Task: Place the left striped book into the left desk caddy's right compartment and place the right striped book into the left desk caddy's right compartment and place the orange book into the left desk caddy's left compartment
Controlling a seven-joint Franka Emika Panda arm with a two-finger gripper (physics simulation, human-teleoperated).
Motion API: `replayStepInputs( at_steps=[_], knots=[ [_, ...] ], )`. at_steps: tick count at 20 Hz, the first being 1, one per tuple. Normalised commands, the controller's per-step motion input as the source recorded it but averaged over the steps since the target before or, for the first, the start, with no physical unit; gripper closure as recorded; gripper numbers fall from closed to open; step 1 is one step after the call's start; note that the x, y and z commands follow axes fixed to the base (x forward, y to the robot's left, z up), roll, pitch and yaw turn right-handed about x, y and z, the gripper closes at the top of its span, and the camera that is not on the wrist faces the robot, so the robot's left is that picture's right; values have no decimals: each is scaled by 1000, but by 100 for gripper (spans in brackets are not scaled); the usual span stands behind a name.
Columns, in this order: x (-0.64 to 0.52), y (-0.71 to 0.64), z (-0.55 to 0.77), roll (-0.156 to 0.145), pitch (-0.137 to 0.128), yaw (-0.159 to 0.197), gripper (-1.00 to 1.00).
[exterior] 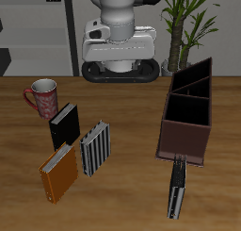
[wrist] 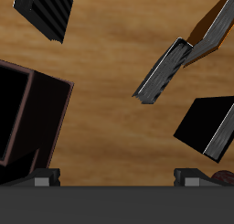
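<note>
Maroon left desk caddy [exterior: 181, 140] seemingly bookless, so probably step one: gripper [wrist: 117, 179] spread wide, holding nothing, needs lowering onto left striped book [exterior: 177, 188], upright just before that caddy's near end, then closing across it.

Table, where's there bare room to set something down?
Bare wood lies between the right striped book and the left desk caddy, and runs farther back. Crowded: the mug, black book, right striped book and orange book cluster together; the left striped book stands just before the caddy's near end.
</note>
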Motion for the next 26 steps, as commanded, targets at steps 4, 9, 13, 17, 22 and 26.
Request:
replayStepInputs(
  at_steps=[4, 9, 13, 17, 22, 26],
  knots=[
    [183, -321, -12, -10, -1, -14, -100],
    [189, -91, 25, -1, -8, 24, -100],
    [223, 69, 56, -5, -19, -6, -100],
    [337, 483, 64, -15, 0, -25, -100],
    [387, 639, 133, 43, -6, -8, -100],
    [335, 588, 98, 50, -18, -9, -100]
  ],
)
